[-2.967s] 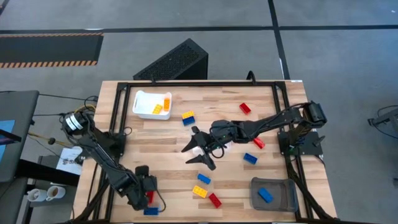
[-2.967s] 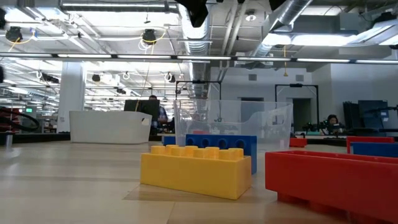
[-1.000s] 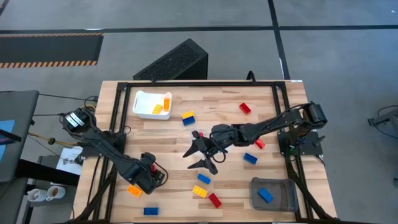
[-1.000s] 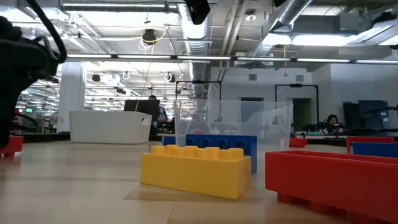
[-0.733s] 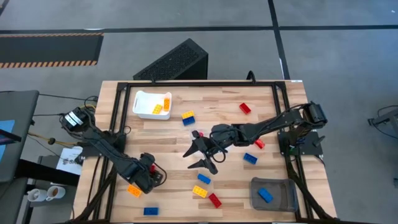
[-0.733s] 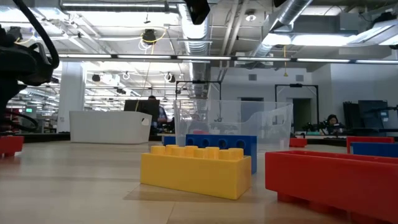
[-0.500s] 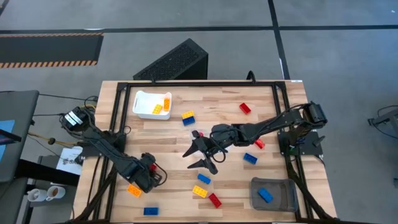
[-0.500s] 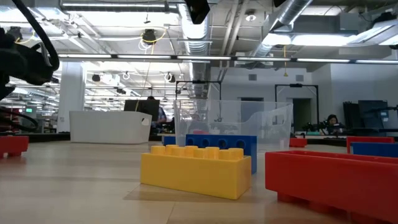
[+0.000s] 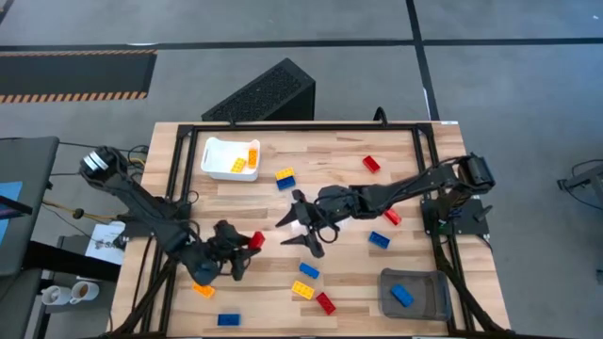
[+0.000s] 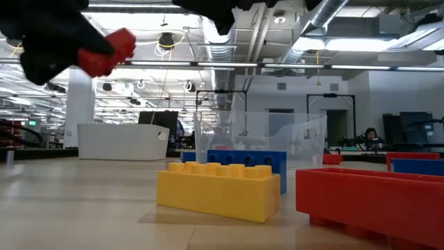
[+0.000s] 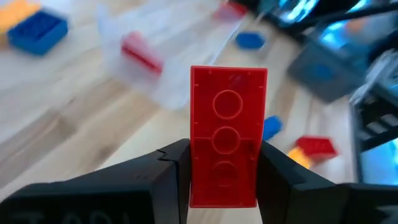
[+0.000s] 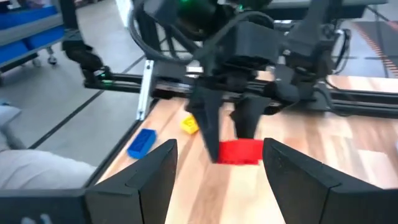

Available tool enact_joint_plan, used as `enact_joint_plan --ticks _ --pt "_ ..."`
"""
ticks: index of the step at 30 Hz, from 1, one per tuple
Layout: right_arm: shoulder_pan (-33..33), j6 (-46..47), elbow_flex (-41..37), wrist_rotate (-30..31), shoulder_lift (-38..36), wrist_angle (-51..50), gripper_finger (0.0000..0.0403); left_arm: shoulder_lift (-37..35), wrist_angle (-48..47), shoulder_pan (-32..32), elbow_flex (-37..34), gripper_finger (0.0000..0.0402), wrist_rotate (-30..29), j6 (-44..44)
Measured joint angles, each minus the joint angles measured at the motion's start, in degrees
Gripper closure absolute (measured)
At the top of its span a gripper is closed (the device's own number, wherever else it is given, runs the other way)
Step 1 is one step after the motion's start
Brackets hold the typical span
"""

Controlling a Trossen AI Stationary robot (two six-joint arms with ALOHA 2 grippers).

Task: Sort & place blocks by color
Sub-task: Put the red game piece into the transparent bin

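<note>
Blocks lay all over the surface, and the left gripper gripped a red block above it while the right gripper's jaws hung wide and empty, so it should carry level and let go low.

Even, bright light falls on my table from overhead, and the shadows under my arms are short and soft. At table height, long ceiling strip lights glare white, and the yellow block up close casts a faint shadow on the wood. The red block in my left gripper is sharp — everything behind it smears into blur. Past my right gripper the picture is soft, my own fingers sharp.
</note>
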Motion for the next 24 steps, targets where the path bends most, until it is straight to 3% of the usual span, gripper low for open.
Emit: enact_joint_plan --ticks 8,13,17,24 --pt "-1.56 -0.31 0.00 -0.08 0.02 1.85 0.0143 -0.67 32.98 1.82 -11.47 0.0305 -7.85 21.36" --pt "-3.05 0.43 0.00 -0.09 0.02 1.99 0.0143 -0.71 48.59 3.75 -14.30 0.0305 -7.44 36.39" --pt "-4.05 2.52 0.00 -0.13 0.02 3.20 0.0143 -0.71 54.37 5.94 -14.35 0.0305 -1.56 44.55" --pt "-4.39 3.95 0.02 -0.26 0.02 6.76 0.0143 -0.71 56.15 9.16 -14.35 0.0305 3.66 48.47"
